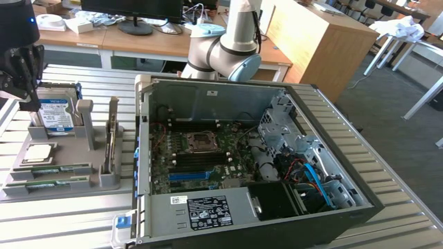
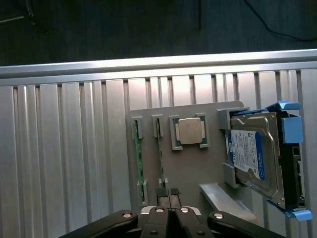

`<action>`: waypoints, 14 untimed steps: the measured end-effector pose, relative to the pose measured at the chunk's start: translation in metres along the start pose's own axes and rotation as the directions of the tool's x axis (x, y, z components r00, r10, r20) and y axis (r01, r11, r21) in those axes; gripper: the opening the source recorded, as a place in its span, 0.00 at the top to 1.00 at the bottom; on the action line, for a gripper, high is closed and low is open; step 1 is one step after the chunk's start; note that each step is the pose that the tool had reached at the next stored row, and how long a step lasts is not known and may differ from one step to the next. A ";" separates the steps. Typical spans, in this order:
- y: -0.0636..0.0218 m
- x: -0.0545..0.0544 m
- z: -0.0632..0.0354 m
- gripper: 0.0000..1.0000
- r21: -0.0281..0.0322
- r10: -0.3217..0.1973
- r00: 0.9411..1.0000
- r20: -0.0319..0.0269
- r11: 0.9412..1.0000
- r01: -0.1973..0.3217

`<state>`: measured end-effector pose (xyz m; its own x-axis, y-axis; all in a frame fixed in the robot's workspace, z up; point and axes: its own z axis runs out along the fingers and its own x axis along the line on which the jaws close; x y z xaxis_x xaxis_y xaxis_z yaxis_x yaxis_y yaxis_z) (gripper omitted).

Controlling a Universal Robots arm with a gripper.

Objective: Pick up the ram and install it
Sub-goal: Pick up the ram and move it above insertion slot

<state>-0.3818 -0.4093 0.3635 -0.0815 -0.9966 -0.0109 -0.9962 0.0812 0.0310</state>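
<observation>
Two green ram sticks (image 1: 52, 169) (image 1: 45, 183) lie on edge in slots of a grey holder tray (image 1: 69, 193) at the exterior view's left. In the wrist view they appear as thin green strips (image 2: 139, 158) (image 2: 160, 151). My gripper (image 1: 29, 102) hangs high above the tray's ram side, away from the hard drive, and clear of the sticks. Its fingertips (image 2: 168, 194) are pressed together, shut on nothing. The open computer case (image 1: 207, 96) stands beside the tray, with the motherboard (image 1: 201, 155) and its blue slot (image 1: 190, 176) exposed.
The tray also carries a silver processor chip (image 1: 38, 152) (image 2: 190, 131), a hard drive (image 1: 55, 111) (image 2: 252, 156) in a blue bracket and an upright card (image 1: 111, 137). Everything rests on a ribbed metal table (image 1: 387, 171). The arm's base (image 1: 225, 49) stands behind the case.
</observation>
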 end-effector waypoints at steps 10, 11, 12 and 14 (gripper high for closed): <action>0.0000 0.000 0.0000 0.90 0.000 -0.031 1.000 -0.003 1.000 0.031; 0.0000 0.000 0.0000 0.90 0.000 -0.037 0.999 -0.003 0.999 0.037; 0.0000 0.000 0.0000 0.90 0.000 -0.042 0.999 -0.003 0.999 0.042; 0.0000 0.000 0.0000 0.90 0.000 -0.043 0.999 -0.003 0.999 0.043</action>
<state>-0.3818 -0.4093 0.3635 -0.0389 -0.9992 -0.0087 -0.9988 0.0386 0.0309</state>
